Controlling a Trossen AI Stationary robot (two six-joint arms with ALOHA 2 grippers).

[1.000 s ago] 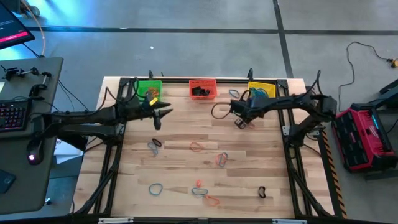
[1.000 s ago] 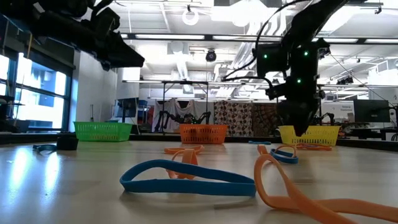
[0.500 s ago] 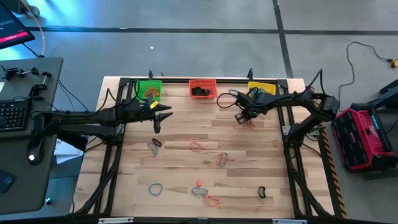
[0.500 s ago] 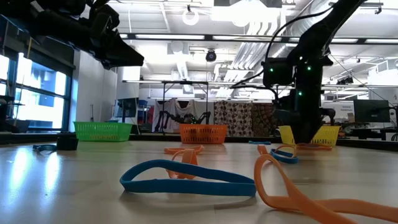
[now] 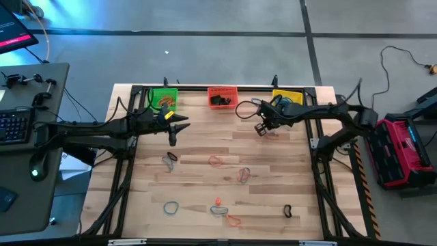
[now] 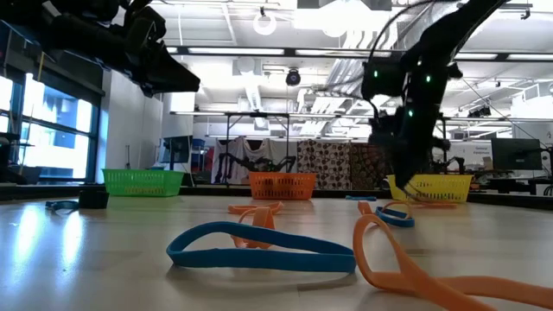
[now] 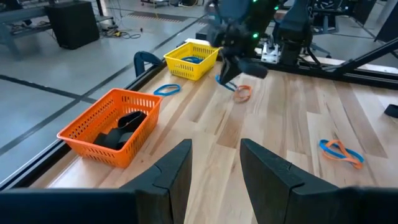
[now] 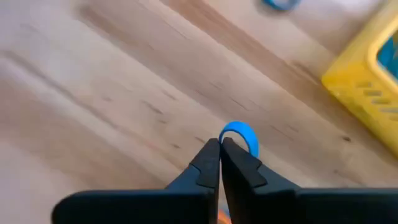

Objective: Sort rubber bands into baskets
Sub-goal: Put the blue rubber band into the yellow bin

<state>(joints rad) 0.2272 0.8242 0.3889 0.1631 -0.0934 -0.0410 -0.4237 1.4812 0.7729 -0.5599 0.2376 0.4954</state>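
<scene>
The right gripper (image 8: 220, 144) has its fingers pinched together on a blue band (image 8: 240, 133), whose loop pokes out past the tips. In the overhead view this gripper (image 5: 262, 130) sits right of centre in the upper part of the frame, just below and left of the yellow basket (image 5: 287, 98).

The left gripper (image 5: 175, 128) hangs left of centre, below the green basket (image 5: 163, 97), fingers parted to a narrow gap and holding nothing.

The red basket (image 5: 222, 96) stands between the other two along the table's (image 5: 300, 178) upper edge and has dark bands inside. The yellow basket holds something blue.

Loose bands lie across the middle and lower part of the frame: an orange one (image 5: 216, 161) near centre, an orange and blue pair (image 5: 243, 174) right of it, a teal one (image 5: 170, 206) at lower left, a black one (image 5: 287, 210) at lower right.

The bands look feather-light, limp and stretchy. They lie flat on the wood, so a pinch across one strand, tips touching the table, seems the best hold. A loose grip may let one slip or spring away.
</scene>
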